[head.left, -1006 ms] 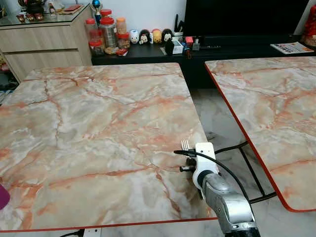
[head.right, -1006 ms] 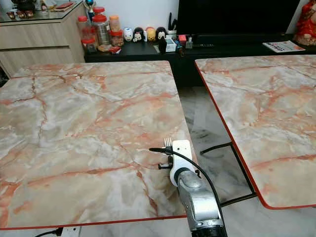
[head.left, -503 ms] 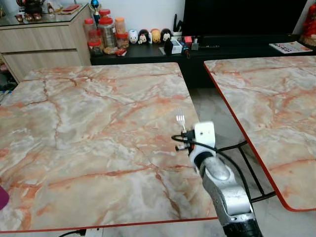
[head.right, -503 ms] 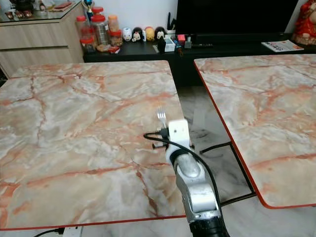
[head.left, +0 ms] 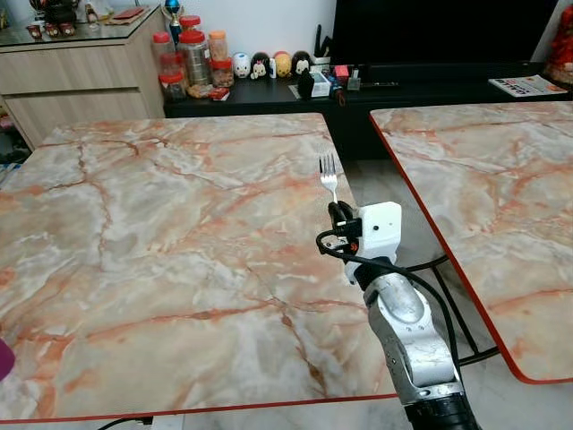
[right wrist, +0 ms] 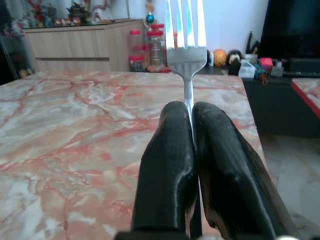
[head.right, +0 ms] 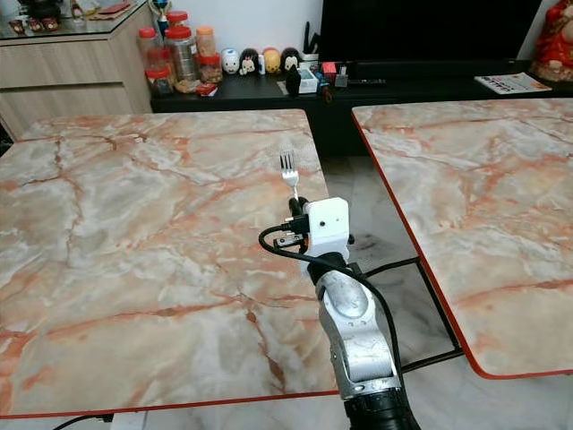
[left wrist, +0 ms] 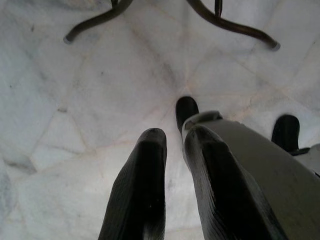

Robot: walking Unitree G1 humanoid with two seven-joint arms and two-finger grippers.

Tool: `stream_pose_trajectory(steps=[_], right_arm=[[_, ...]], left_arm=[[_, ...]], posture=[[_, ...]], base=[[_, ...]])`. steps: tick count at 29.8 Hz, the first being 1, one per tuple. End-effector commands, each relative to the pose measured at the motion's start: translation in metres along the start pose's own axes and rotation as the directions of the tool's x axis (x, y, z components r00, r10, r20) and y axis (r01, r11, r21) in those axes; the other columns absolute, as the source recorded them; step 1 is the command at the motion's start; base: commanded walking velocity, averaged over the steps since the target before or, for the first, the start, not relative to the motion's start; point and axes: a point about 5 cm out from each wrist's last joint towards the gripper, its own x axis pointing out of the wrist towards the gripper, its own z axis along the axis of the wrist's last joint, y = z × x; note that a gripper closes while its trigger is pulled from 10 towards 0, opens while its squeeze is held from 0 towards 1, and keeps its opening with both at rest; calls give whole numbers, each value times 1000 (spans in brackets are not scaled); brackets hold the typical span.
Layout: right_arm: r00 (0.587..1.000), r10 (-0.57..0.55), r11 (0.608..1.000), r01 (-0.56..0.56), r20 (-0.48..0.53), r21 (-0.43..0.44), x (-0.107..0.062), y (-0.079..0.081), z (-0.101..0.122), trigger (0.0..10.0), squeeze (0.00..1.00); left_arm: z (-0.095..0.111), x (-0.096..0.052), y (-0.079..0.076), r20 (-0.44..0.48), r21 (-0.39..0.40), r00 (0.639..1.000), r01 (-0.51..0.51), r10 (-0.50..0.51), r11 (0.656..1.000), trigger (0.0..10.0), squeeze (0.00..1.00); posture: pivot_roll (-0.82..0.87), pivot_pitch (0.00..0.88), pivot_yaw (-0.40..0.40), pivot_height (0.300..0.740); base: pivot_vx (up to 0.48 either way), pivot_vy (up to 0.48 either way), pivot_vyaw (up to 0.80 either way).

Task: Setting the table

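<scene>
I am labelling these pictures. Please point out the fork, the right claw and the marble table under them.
fork (head.left: pixel 328 169): left eye view, on the tines.
right claw (right wrist: pixel 192 125): right wrist view, between the fingertips, shut on the fork.
marble table (head.left: pixel 170 233): left eye view, bare top.

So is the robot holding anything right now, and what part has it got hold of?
Yes. The right gripper is shut on a fork, pinching its handle just below the tines, which point up. The left gripper holds nothing.
</scene>
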Motion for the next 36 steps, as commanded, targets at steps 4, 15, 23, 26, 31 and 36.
stream_pose_trajectory(steps=[4,15,23,26,31,36], right_arm=[[999,-6,1000,7,34,-20,3,-6,4,10000,0],[998,0,1000,1,57,-16,4,-5,6,10000,0],[998,4,1000,-3,68,-22,5,-5,7,10000,0],[997,4,1000,-2,71,-25,6,-6,7,10000,0],[998,-6,1000,8,65,-27,6,-9,4,10000,0],[998,-14,999,16,56,-35,7,-11,1,10000,0]], left_arm=[[2,1,-3,3,3,1000,1,-1,1000,10000,0],[2,1,-4,4,3,1000,4,-4,1000,10000,0],[3,1,-4,6,1,1000,3,-3,1000,10000,0],[4,1,-6,6,1,1000,7,-7,1000,10000,0],[4,1,-7,6,6,1000,12,-12,1000,10000,0],[5,1,-7,7,11,1000,14,-14,1000,10000,0]], posture=[[-75,0,15,740],[-79,0,16,740],[-79,0,17,740],[-90,0,20,740],[-92,0,21,740],[-99,0,31,740]], base=[[0,-480,0],[0,-480,0],[0,-480,0],[0,-480,0],[0,-480,0],[0,-480,0]])
